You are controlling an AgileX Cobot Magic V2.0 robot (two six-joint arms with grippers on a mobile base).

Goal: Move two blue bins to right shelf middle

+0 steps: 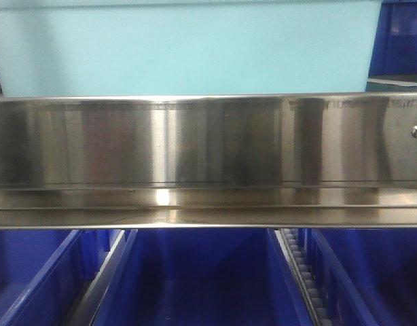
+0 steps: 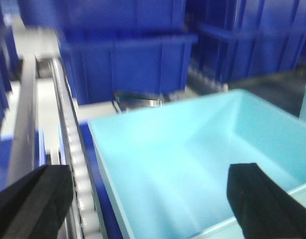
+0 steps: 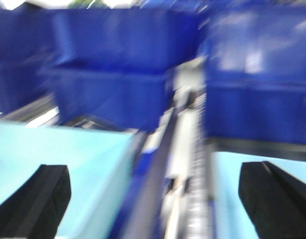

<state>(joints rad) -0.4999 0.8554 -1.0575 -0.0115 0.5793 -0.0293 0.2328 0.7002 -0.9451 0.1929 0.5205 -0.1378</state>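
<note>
Dark blue bins (image 2: 123, 55) stand stacked at the back in the left wrist view, and more of them (image 3: 113, 74) fill the back of the blurred right wrist view. In the front view, dark blue bins (image 1: 202, 278) sit side by side under a steel shelf. My left gripper (image 2: 148, 209) is open, its black fingers (image 2: 33, 199) spread wide above a light cyan bin (image 2: 193, 159) and holding nothing. My right gripper (image 3: 153, 204) is also open and empty, over the rail (image 3: 178, 164) between two light cyan bins (image 3: 58, 159).
A steel shelf rail (image 1: 208, 142) crosses the whole front view, with a light cyan bin (image 1: 195, 47) on the level above it. A white roller track (image 2: 76, 164) runs along the left side of the cyan bin. Both arms are out of the front view.
</note>
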